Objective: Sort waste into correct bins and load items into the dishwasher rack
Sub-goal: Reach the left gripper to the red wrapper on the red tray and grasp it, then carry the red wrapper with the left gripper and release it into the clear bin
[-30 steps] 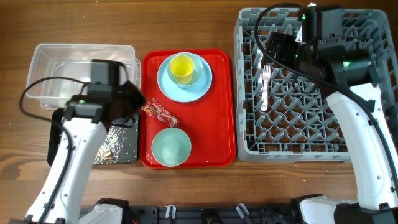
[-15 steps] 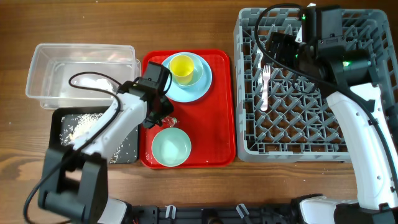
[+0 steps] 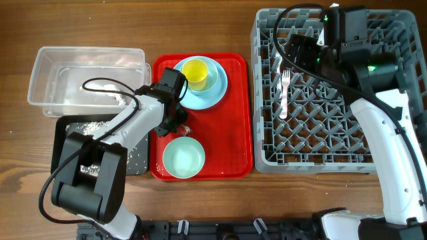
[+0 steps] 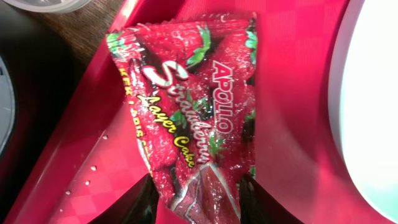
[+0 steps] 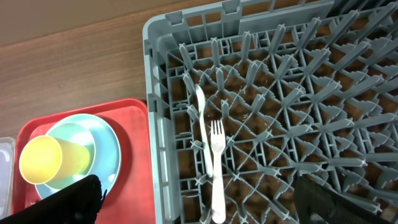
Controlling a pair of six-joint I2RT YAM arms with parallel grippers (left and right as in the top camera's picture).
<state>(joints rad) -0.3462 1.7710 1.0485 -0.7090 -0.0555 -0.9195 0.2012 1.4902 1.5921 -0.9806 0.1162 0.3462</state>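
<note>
The left gripper (image 4: 196,200) has swung off the black tray (image 3: 65,131) and now straddles the red wrapper (image 4: 189,118) at the red tray's (image 3: 233,133) 9 o'clock edge, jaws partly open, not yet pinching. Waste sorting goes on. The right gripper (image 3: 298,52) hangs wide and empty over the rack's (image 3: 320,143) 11 o'clock corner. I count one wrapper, one plate (image 3: 217,93), one cup (image 3: 194,72), two bowls, and one fork (image 3: 285,93) and one spoon (image 5: 199,109) racked.

Wooden table (image 3: 200,27) carries clear tub (image 3: 40,80), black tray (image 3: 61,130), red tray (image 3: 233,120), rack (image 3: 313,163).
</note>
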